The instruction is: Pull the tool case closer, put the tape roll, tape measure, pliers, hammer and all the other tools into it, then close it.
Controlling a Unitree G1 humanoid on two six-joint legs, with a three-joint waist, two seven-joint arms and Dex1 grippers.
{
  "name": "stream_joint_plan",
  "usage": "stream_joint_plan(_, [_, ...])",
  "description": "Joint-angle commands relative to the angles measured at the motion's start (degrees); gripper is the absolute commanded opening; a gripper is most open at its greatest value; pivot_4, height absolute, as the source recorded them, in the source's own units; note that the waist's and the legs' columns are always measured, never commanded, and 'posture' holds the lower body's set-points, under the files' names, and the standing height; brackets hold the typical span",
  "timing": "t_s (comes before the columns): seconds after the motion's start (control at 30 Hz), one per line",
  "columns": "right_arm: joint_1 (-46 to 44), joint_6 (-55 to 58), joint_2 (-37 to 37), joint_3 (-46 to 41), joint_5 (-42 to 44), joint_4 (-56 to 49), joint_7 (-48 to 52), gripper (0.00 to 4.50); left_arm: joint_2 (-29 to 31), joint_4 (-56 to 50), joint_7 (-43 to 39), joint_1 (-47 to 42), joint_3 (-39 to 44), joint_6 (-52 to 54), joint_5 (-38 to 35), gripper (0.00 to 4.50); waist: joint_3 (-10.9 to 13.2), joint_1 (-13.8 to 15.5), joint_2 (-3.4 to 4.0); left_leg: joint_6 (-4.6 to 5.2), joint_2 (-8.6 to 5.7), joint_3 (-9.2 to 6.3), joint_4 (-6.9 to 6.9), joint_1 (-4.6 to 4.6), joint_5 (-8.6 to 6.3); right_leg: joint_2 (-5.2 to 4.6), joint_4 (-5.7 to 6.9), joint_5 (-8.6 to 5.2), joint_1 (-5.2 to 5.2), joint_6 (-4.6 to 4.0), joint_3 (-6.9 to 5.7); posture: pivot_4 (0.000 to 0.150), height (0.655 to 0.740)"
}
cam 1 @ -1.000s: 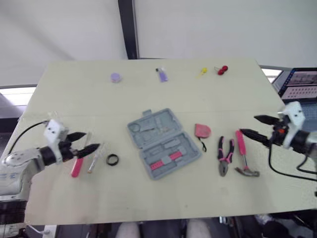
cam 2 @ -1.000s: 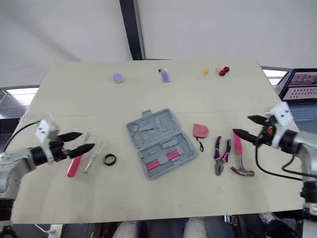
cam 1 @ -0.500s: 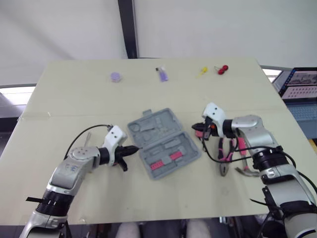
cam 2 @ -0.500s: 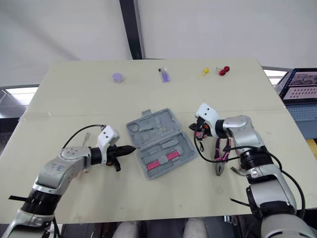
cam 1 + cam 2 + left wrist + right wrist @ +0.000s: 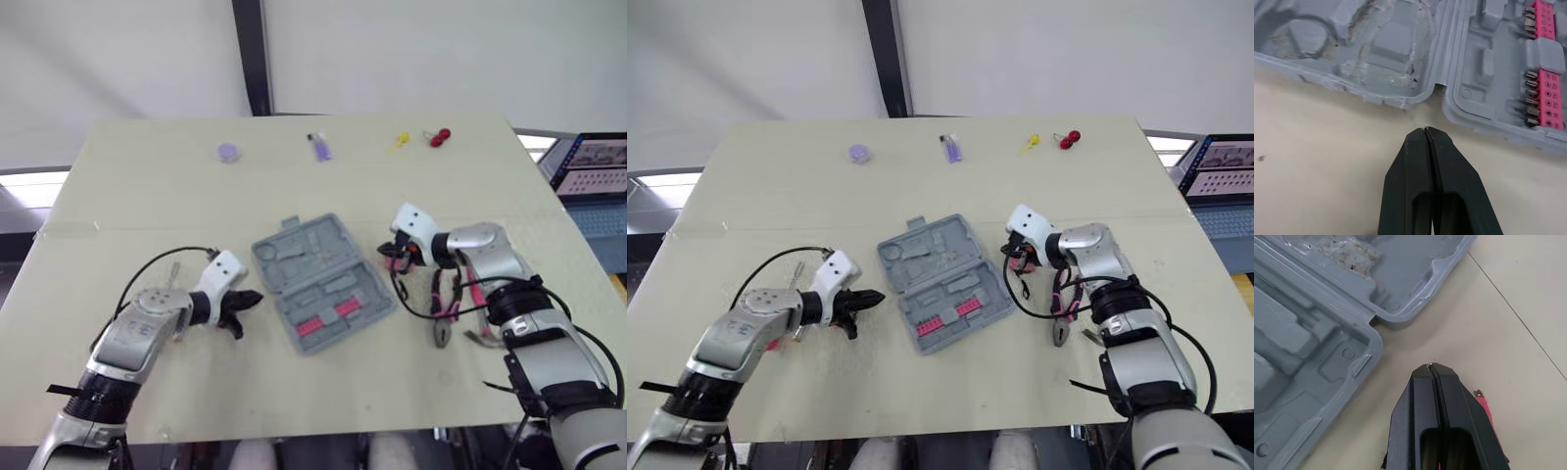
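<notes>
Left gripper [image 5: 1426, 131]: fingers pressed together, holding nothing, tip low over the table [image 5: 137, 206] just short of the case's left edge, at the hinge notch. The case [image 5: 323, 282] lies open and flat mid-table, turned askew, its pink bit strip [image 5: 1546, 63] in the nearer half. Right gripper [image 5: 1431, 366]: fingers likewise closed and empty, tip just beside the case's right edge near the hinge, over the tape measure [image 5: 1485, 407]. The pliers [image 5: 442, 328] lie further right, partly under the arm. The step in hand appears to be pulling the case closer. Recommended procedure: bring both tips against the rim, press inward evenly, and draw both arms back at one rate so the case does not swivel. Keep the right tip clear of the tape measure to avoid dragging it.
</notes>
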Motion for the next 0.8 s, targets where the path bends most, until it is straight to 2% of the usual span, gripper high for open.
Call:
stream_joint_plan(0.03, [-1.5,-0.6,0.1,-0.5,-0.6,-0.3,-0.7,0.03,-1.0,0.3,0.5,-0.7,-1.3,-0.9,1.8,0.05,0.0,-0.1,0.00,0.00,0.00,0.00,0.00,0.00,0.00,0.00,0.00,0.00,-0.01,0.00,0.00,0.150,0.7400])
stream_joint_plan(0.47, [0.1,-1.9,3.0,1.5,-3.6,-0.8,-1.3,0.03,-3.9,2.8,2.1,-2.4,-1.8,-2.7,4.8,0.05,0.0,-0.3,0.00,0.00,0.00,0.00,0.02,0.00,0.00,0.02,0.02,0.00,-0.04,0.00,0.01,0.150,0.7400])
stream_joint_plan(0.8, [1.3,-1.0,4.3,1.6,-2.5,-3.0,1.4,0.03,-5.3,5.4,1.5,-3.2,-2.5,-5.1,5.9,0.05,0.0,-0.2,0.00,0.00,0.00,0.00,0.03,0.01,0.00,0.02,0.02,0.00,-0.04,0.00,0.01,0.150,0.7400])
